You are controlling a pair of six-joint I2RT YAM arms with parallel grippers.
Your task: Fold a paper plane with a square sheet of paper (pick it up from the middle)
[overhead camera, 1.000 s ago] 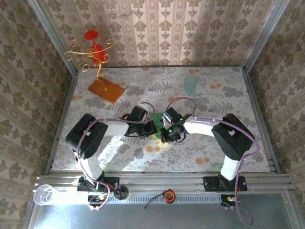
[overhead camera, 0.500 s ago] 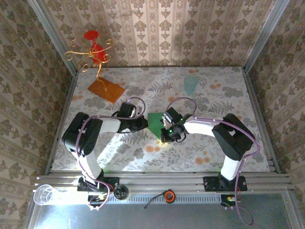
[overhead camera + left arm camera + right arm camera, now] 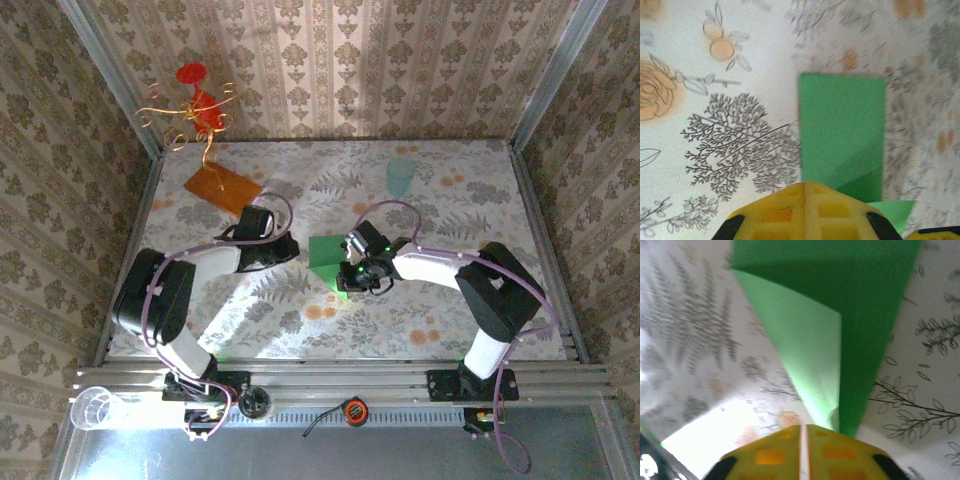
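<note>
Pulling back leftward, the left claw is now sitting closed just beside the paper plane, which is lying mid-table with its point under the right claw. Those jaws are nearly together, though I cannot tell whether they are pinching it. Dragging now is risking the loose flap springing open. The table is offering room nearby, with the cup and board standing well apart.

orange board, teal cup, floral table.
</note>
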